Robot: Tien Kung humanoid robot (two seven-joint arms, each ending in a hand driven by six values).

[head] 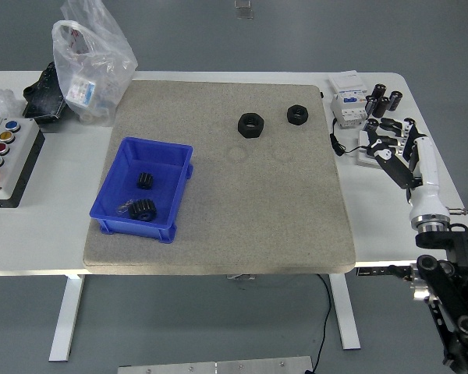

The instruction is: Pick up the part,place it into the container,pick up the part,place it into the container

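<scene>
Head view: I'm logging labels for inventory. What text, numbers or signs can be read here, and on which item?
None can be read.
Plastic bag: print on the packet inside, blurred.
White device: markings too small.
Button box: coloured buttons, no legible text.
Blue bin: no text visible.

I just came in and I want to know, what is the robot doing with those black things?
It is sorting parts into the blue bin. Two black gears already lie inside it. Two black nuts wait on the gray mat. The right robot hand hangs over the table's right side with fingers spread, holding nothing. The left arm is out of sight.
</scene>
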